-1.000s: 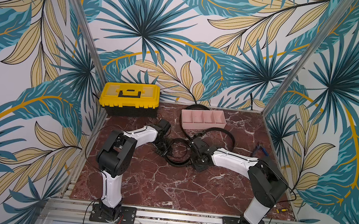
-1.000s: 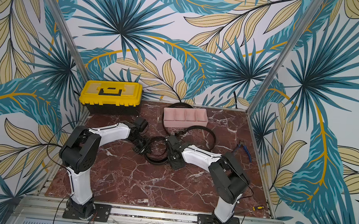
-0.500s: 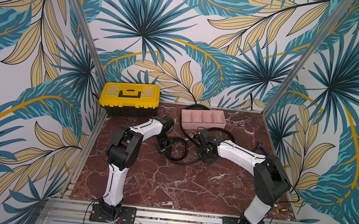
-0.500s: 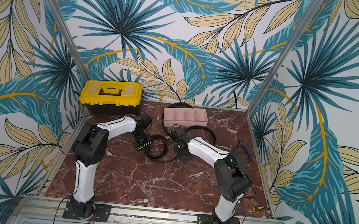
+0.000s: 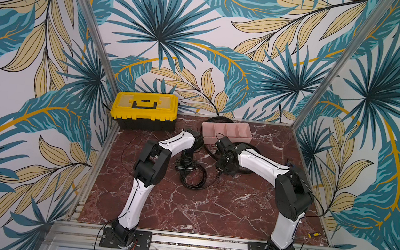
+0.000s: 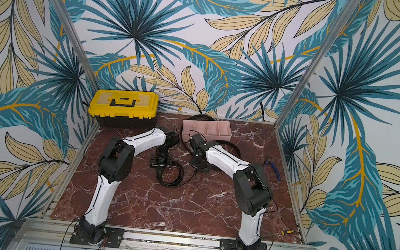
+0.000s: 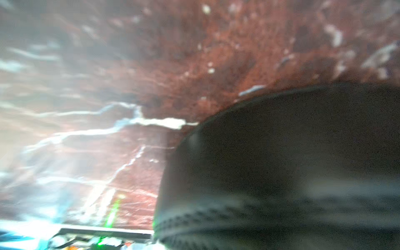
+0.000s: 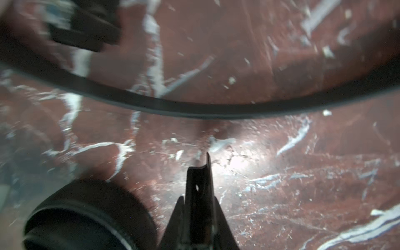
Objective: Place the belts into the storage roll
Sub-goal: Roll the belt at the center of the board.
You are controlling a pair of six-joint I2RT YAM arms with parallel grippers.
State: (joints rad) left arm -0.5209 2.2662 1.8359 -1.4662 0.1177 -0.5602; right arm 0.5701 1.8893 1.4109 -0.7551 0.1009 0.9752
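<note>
Where its jaws meet, right pincer (image 8: 197,200) grips belt (image 8: 199,175).

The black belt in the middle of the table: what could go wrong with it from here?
The middle belt is a loose loop, wider than one compartment of the pink tray, so it may spring open.
The right end effector seems to pinch only its thin tail, which could slip out.
The other belt curls around the tray under the right arm and might snag.
</note>
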